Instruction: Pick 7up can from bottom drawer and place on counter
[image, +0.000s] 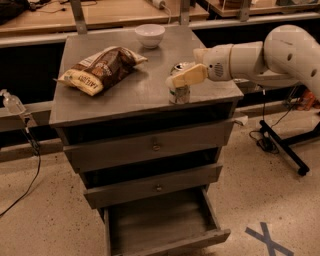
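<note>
The 7up can (179, 93) stands upright on the counter (125, 97), near its front right edge. My gripper (183, 68) reaches in from the right at the can's top, one cream finger (187, 76) in front of it and the other behind it. The jaws look open around the can's top, not clamped on it. The bottom drawer (175, 245) is pulled out below, and its inside shows nothing in it.
A brown chip bag (102, 67) lies on the counter's left half and a white bowl (150, 35) sits at its back edge. A clear bottle (12, 104) is at far left. A black stand leg (280, 145) and blue floor tape (267, 240) are on the right.
</note>
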